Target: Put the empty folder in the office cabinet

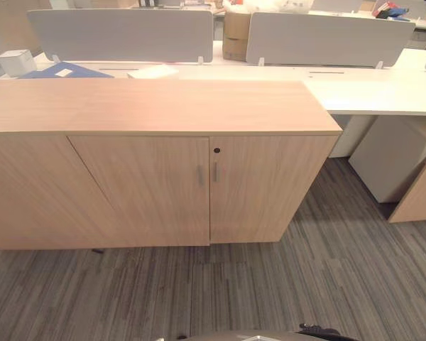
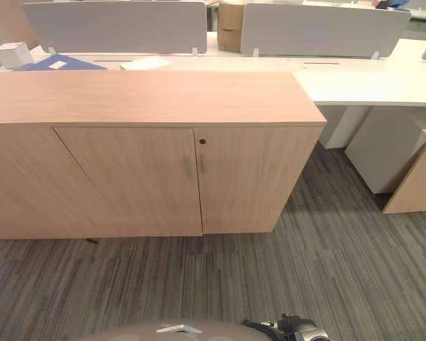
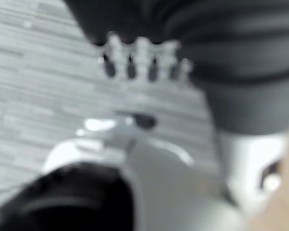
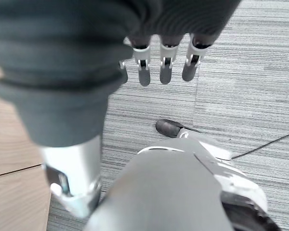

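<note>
Wooden cabinet (image 1: 156, 106) stands on striped grey carpet (image 1: 326, 270).

Low wooden office cabinet (image 1: 156, 142) standing on grey striped carpet (image 1: 305, 284), both doors (image 1: 138, 188) shut, slim metal handles (image 1: 199, 175) side by side at the centre seam, dark keyhole (image 1: 216, 150) near the top of the right-hand door. Bare cabinet top. Behind it, a long white desk (image 1: 383, 92) with two grey divider screens (image 1: 121, 34) standing upright. On the desk at far left, a blue folder (image 1: 65, 70) lying flat, a small white box (image 1: 16, 62) beside it, a sheet of white paper (image 1: 153, 72) nearby. Cardboard box (image 1: 236, 32) between the screens. Second wooden unit (image 1: 420, 195) at the right edge.
</note>
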You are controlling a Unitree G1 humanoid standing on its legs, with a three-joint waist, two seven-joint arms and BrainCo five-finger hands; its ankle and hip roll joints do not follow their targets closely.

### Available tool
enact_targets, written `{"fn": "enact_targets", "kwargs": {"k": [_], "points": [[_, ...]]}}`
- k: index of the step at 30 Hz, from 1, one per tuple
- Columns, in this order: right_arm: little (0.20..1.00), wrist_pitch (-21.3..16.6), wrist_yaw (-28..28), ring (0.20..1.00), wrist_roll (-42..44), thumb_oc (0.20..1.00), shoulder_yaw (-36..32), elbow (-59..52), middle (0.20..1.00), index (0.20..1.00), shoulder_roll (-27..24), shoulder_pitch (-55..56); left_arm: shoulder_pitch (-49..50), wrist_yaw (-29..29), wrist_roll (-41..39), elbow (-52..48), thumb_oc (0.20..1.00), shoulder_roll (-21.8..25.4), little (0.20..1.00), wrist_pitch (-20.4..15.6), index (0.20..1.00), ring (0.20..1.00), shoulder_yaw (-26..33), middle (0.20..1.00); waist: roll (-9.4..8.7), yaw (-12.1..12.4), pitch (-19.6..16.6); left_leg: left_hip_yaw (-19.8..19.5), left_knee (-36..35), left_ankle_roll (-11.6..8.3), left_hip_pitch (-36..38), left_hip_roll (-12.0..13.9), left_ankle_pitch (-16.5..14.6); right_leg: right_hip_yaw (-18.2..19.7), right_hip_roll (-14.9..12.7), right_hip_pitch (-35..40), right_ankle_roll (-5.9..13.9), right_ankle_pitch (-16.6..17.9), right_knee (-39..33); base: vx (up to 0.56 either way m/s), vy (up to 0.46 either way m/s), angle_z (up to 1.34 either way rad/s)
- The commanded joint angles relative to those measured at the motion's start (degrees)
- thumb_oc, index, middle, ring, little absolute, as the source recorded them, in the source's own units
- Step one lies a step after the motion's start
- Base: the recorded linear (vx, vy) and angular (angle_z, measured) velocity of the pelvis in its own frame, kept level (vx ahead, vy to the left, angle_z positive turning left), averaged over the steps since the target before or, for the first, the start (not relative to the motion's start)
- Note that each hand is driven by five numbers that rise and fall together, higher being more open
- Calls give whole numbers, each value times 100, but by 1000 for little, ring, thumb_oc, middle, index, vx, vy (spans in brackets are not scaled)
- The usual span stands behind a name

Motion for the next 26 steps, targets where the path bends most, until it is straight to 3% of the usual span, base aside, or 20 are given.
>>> {"fn": "enact_targets", "kwargs": {"k": [1,26], "points": [[1000,-34,-32,1000,54,1000,71,-6,1000,1000,-167,-401,-344,-19,191,155,1000,-99,1000,-2,1000,1000,-110,1000,73,61,444,-182,34,463,104,-578,-747,-56,547,158,-147,-267,56,0,0,0],[1000,-10,-55,1000,54,1000,122,-48,1000,1000,-178,-436,-343,-34,215,104,1000,-105,1000,-88,1000,1000,-157,1000,73,69,494,-196,40,461,107,-576,-745,-46,565,160,-166,-271,51,0,0,0]]}}
